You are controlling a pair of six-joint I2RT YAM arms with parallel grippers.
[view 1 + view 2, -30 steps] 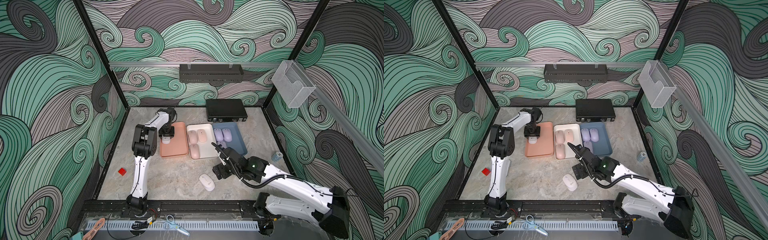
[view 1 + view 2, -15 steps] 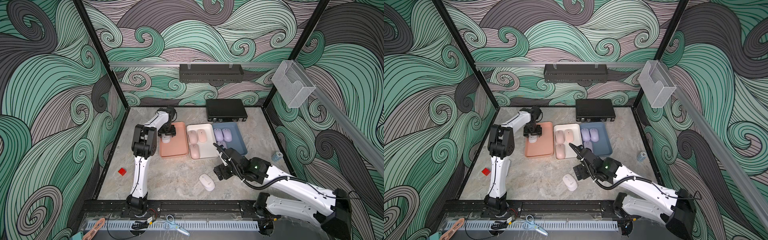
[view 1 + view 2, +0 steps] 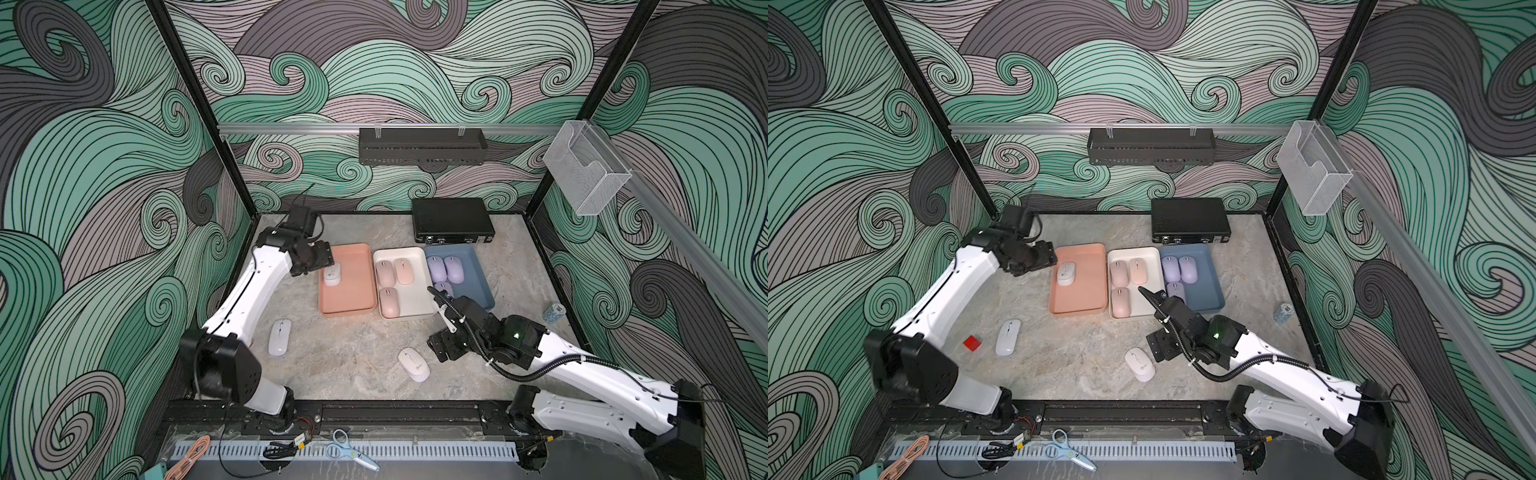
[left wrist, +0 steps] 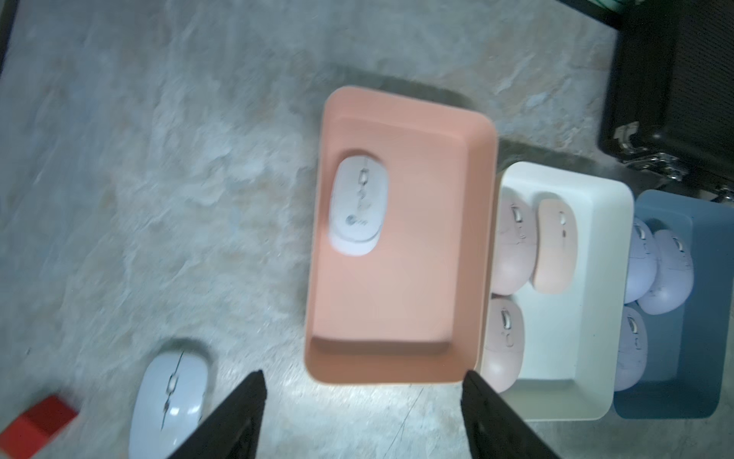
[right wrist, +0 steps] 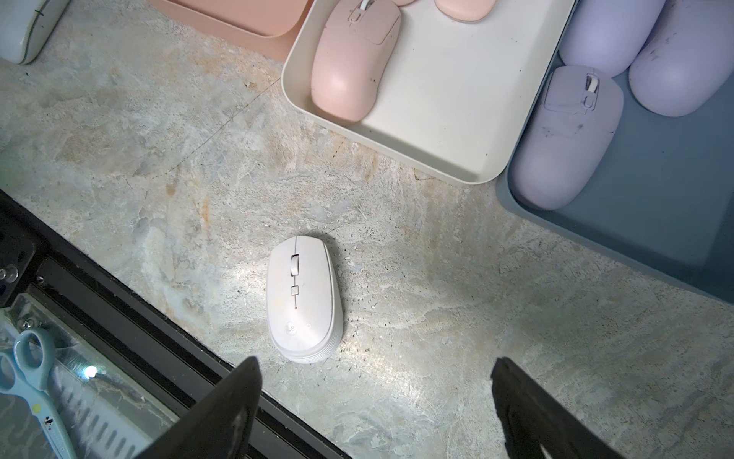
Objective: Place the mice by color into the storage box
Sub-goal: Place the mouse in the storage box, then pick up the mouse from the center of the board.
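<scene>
Whitish-grey mouse (image 3: 332,274) lies in the salmon tray (image 3: 353,307), centre-left in a top view; the left pincer (image 4: 363,375) hangs spread and empty just beside it; the right pincer (image 5: 377,361), spread too, hovers near another whitish mouse (image 5: 304,298) on the counter (image 3: 353,357), lower centre.

The left wrist view is motion-blurred, and the left fingers (image 4: 234,421) run off its edge. Beyond the right fingers (image 5: 222,417), a pink mouse (image 5: 462,8) is cropped. In both top views, the right arm (image 3: 582,374) partly hides one lavender mouse (image 3: 444,287).
</scene>
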